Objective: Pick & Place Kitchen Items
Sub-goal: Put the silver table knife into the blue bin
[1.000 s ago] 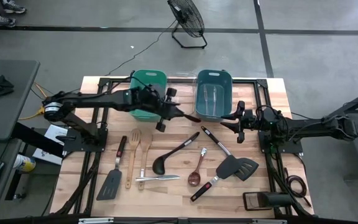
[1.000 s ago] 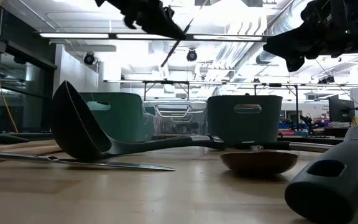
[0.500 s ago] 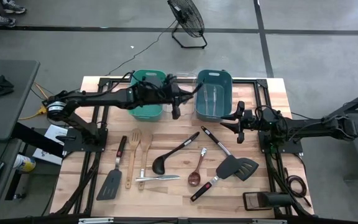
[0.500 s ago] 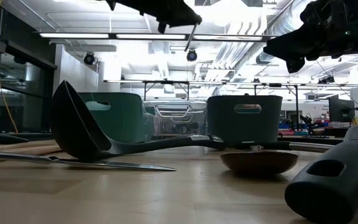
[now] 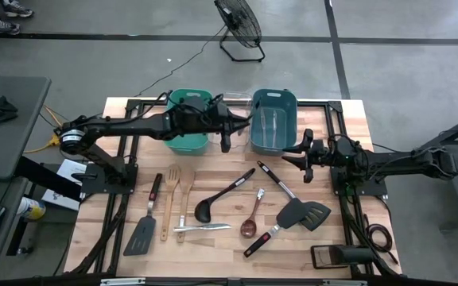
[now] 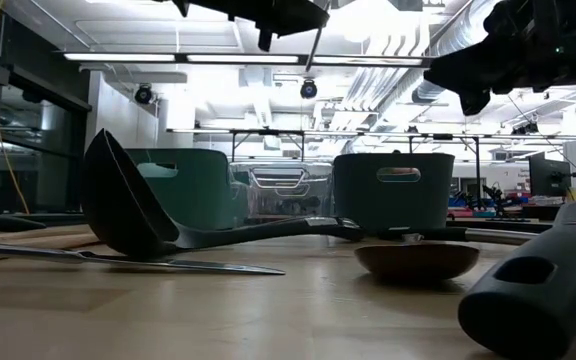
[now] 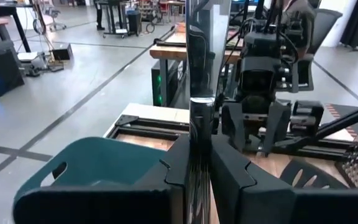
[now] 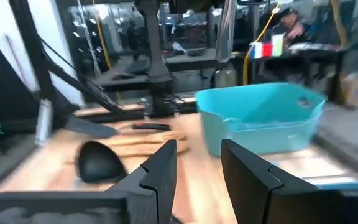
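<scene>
the left gripper [image 5: 227, 127] hangs high above the surface [image 5: 221, 246], its fingers [image 7: 229, 171] clamped on a slim silver utensil [image 7: 199, 74] that stands up between them; which kind of cutlery it is cannot be told. just beyond those fingers lies the blue bin [image 5: 273, 119], with more silver cutlery [image 5: 270, 123] inside, and the green bin [image 5: 189, 119] sits behind them, under the arm.

the right gripper [image 5: 302, 156] hovers beside the blue bin's near corner, its fingers [image 8: 160, 171] narrowly apart and holding nothing. ahead of them on the surface lie the black ladle [image 5: 223, 196] and, just below them, a black-handled utensil [image 5: 277, 180] pointing toward the slotted spatula [image 5: 304, 213].

farther from both pairs of fingers rest a red-handled spatula [image 5: 145, 222], two wooden utensils [image 5: 178, 195], a silver piece [image 5: 201, 229], a wooden spoon [image 5: 253, 218] and a red-handled tool [image 5: 261, 241].
</scene>
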Available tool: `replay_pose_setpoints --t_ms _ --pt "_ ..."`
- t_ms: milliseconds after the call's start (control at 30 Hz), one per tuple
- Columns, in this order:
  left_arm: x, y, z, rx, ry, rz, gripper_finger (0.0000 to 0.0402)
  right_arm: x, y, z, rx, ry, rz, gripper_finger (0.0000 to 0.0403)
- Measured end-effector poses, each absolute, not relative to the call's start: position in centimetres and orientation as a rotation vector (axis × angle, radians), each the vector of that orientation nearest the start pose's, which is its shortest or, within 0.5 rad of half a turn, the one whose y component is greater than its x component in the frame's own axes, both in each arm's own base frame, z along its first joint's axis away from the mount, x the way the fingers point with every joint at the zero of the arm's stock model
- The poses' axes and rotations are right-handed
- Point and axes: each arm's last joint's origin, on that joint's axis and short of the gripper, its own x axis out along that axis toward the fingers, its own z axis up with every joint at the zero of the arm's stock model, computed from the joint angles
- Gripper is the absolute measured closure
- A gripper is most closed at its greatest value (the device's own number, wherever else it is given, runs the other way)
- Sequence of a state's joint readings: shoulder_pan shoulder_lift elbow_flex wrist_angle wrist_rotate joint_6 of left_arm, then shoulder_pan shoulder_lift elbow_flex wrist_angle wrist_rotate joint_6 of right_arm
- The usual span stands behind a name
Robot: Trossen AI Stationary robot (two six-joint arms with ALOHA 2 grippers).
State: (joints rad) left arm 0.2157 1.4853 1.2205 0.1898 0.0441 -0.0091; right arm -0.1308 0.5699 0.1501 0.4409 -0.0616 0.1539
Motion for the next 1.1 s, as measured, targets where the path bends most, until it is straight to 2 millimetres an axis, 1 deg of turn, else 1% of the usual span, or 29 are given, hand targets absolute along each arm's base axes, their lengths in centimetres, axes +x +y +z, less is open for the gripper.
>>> replay_pose_setpoints --t_ms 33,100,200,333,467,533,700,767,867,1100 --pt "33.8 7.3 35.3 -0.022 0.073 0.172 0.0368 14.1 -1.6 20.3 0.202 -0.026 -0.035 0.0286" --pt "33.8 7.3 35.3 -0.033 0.069 0.172 0.0368 14.2 -1.5 20.5 0.225 -0.051 -0.016 0.0286" --pt "33.8 7.3 35.3 -0.041 0.07 0.173 0.0368 14.3 -1.7 20.7 0.25 -0.08 -0.048 0.0286" --pt "33.8 7.3 35.3 -0.042 0.07 0.173 0.0368 14.2 -1.9 20.8 0.32 -0.102 -0.132 0.0286" --pt "33.8 7.3 35.3 -0.045 0.069 0.173 0.0368 14.4 -1.9 20.7 0.271 -0.09 -0.137 0.0286" --pt "33.8 7.3 35.3 -0.045 0.069 0.173 0.0368 14.8 -2.0 21.1 0.256 -0.085 -0.144 0.0286" --pt "33.8 7.3 35.3 -0.045 0.069 0.173 0.0368 16.5 -2.3 22.5 0.195 -0.056 -0.155 0.0275" --pt "33.8 7.3 35.3 -0.045 0.069 0.173 0.0368 17.5 -2.5 23.1 0.174 -0.043 -0.161 0.026" --pt "33.8 7.3 35.3 -0.045 0.069 0.173 0.0368 18.9 -3.0 23.7 0.154 -0.022 -0.197 0.0226" --pt "33.8 7.2 35.3 -0.046 0.069 0.157 0.0368 21.9 -4.7 24.6 0.169 -0.021 -0.246 0.0122"
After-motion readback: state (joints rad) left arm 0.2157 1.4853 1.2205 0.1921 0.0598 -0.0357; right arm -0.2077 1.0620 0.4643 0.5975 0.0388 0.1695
